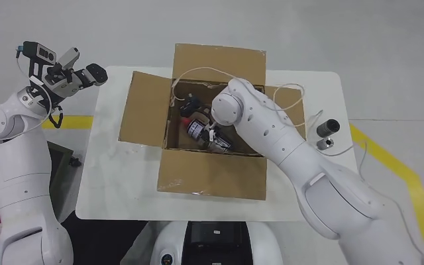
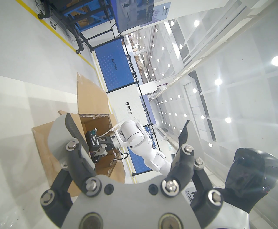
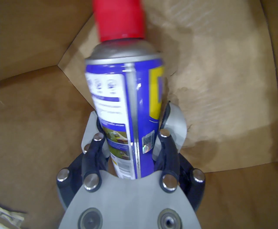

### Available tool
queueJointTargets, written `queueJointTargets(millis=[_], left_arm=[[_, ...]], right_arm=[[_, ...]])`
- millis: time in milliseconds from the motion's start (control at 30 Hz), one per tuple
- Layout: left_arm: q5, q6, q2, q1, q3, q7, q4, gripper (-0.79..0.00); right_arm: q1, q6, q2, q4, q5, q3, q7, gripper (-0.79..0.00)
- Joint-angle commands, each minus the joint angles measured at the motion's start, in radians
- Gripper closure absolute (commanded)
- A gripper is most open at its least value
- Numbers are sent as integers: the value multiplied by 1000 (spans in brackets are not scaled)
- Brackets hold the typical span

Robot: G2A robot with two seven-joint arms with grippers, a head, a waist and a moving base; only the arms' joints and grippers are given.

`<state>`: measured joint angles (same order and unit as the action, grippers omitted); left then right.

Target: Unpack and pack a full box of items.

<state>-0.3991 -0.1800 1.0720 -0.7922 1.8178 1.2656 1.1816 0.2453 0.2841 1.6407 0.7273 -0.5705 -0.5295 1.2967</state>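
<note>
A white table (image 1: 109, 185) carries the open cardboard box (image 1: 212, 177). Inside it, the right end effector (image 3: 133, 122) is clamped around the lower body of a blue spray can (image 3: 128, 91). The can's long axis runs straight out from the grip, with its red cap (image 3: 119, 19) toward a box corner, so a lift would likely need to clear that wall. The left end effector (image 2: 128, 124) hangs open and empty by the table's far corner, well apart from the box.

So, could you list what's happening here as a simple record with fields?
Container: open brown cardboard box, flaps spread, on white table
Right gripper: inside the box, shut on blue spray can with red cap
Left gripper: open, empty, near a table corner, apart from the box
Beside box: small dark cylinder on the table
</note>
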Motion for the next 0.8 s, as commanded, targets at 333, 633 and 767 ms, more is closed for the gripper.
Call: queueJointTargets(millis=[333, 633, 767], left_arm=[[0, 0, 0, 0, 0, 0, 0, -785], [0, 0, 0, 0, 0, 0, 0, -785], [0, 0, 0, 0, 0, 0, 0, -785]], right_arm=[[-43, 19, -6, 26, -57, -16, 20, 0], [-9, 60, -70, 207, -128, -90, 68, 0], [43, 107, -111, 348, -210, -134, 44, 0]])
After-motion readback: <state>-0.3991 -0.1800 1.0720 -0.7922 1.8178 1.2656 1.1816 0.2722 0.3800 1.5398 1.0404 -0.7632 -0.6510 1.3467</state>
